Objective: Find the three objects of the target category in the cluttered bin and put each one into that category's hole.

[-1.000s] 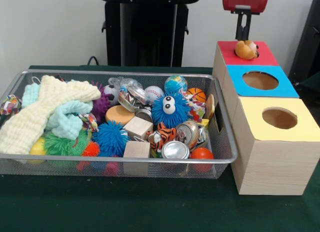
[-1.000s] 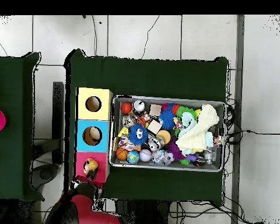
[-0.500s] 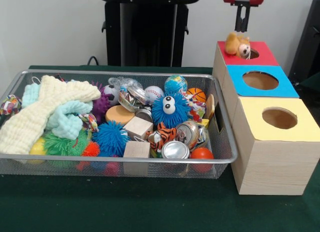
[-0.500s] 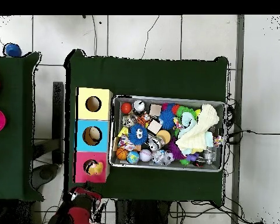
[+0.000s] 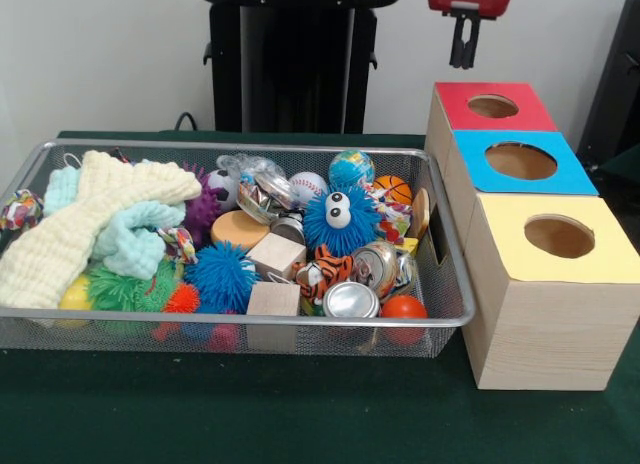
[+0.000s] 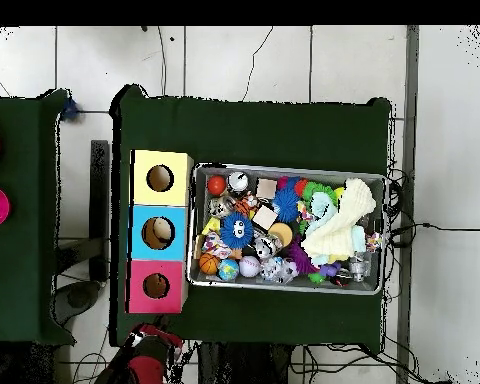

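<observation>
Wire-mesh bin (image 5: 440,314) brims with spiky balls, cans, wood blocks; pincer (image 5: 462,46) hangs empty, closed.

You see wire-mesh metal bin (image 5: 40,329), bright finish. Wooden boxes (image 5: 545,329): pale visible grain, matt; tops matt red, blue, yellow. Table cover (image 5: 300,414): dark green cloth, matt. Crushed cans (image 5: 352,300): shiny metal. Knitted cloth (image 5: 70,229): cream, ribbed, soft. Wooden blocks (image 5: 273,298): plain, smooth. Blue spiky ball (image 5: 338,221): rubbery bristles. Orange ball (image 5: 404,307): smooth, slight gloss.
</observation>
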Tool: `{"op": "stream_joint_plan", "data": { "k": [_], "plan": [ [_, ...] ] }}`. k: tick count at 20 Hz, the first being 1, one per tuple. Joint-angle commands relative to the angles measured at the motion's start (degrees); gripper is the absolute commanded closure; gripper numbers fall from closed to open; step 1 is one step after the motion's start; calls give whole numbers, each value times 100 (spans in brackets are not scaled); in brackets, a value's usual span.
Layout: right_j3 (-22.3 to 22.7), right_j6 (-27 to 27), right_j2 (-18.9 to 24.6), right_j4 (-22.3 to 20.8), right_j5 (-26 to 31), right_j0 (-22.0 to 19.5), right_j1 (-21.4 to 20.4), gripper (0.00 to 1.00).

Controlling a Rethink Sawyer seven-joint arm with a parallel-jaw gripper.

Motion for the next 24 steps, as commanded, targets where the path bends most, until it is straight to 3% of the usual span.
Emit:
{"op": "stream_joint_plan", "data": {
  "k": [1, 11, 18, 24],
  "plan": [
    [-435, 1494, 333, 86, -422, -6, 448, 100],
    [-625, 1285, 242, 191, -31, -79, 292, 100],
    [-1311, 512, -103, 279, 1325, -213, 73, 100],
    [-1542, 379, -18, -19, 1834, -506, 4, 100]
  ]
}}
